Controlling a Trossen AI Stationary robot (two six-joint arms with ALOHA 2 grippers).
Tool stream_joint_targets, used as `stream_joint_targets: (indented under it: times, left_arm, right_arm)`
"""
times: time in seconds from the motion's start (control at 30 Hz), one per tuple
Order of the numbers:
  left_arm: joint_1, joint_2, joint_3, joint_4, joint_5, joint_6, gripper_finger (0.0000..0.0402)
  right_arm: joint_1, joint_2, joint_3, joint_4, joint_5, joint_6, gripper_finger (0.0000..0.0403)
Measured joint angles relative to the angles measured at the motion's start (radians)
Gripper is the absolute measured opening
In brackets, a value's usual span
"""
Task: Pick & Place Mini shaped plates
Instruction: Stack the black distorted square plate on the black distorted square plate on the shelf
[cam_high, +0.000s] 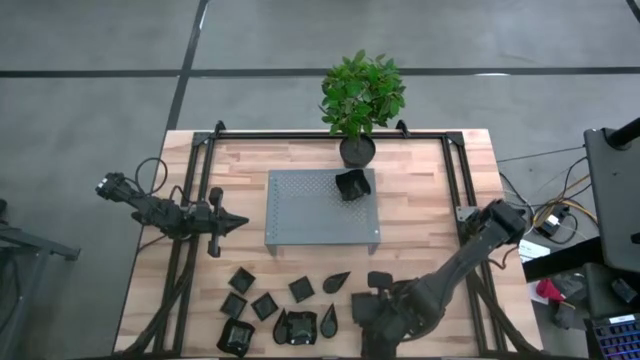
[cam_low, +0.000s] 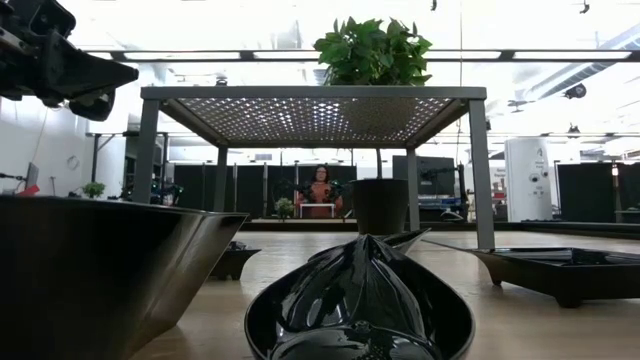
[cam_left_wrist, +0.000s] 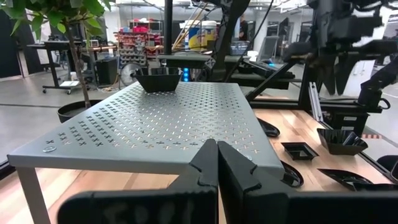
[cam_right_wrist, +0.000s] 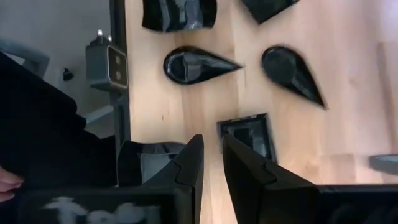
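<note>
From above, I am keeping my left tool (cam_high: 238, 222) clenched and empty at nine o'clock of the grey platform (cam_high: 310, 225); my right tool (cam_high: 372, 305) is hovering low at five o'clock of that platform, over the front edge of the tabletop (cam_high: 430, 200); one mini plate (cam_high: 352, 184) is sitting on the platform's two o'clock corner, just in front of the plant pot (cam_high: 357, 150); the other mini plates (cam_high: 265, 305) are lying scattered at seven o'clock.

At table height, a teardrop plate (cam_low: 358, 300) is filling the foreground under the platform (cam_low: 312, 95).

Through my left wrist, the fingers (cam_left_wrist: 208, 177) are touching, and the placed plate (cam_left_wrist: 158, 79) is resting at the platform's far edge.

Through my right wrist, the fingers (cam_right_wrist: 189, 168) are standing nearly together, grasping nothing, above a square plate (cam_right_wrist: 247, 134); two teardrop plates (cam_right_wrist: 199, 64) are lying beyond.
</note>
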Motion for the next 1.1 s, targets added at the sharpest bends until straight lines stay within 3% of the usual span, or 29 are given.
stream_joint_targets:
  times: [0.43,1.1]
  left_arm:
    - [0.000,0.000,0.000,0.000,0.000,0.000,0.0000]
    - [0.000,0.000,0.000,0.000,0.000,0.000,0.0000]
  right_arm:
    - [0.064,0.077,0.000,0.001,-0.050,0.156,0.0059]
    - [0.101,0.081,0.000,0.126,-0.155,0.274,0.0047]
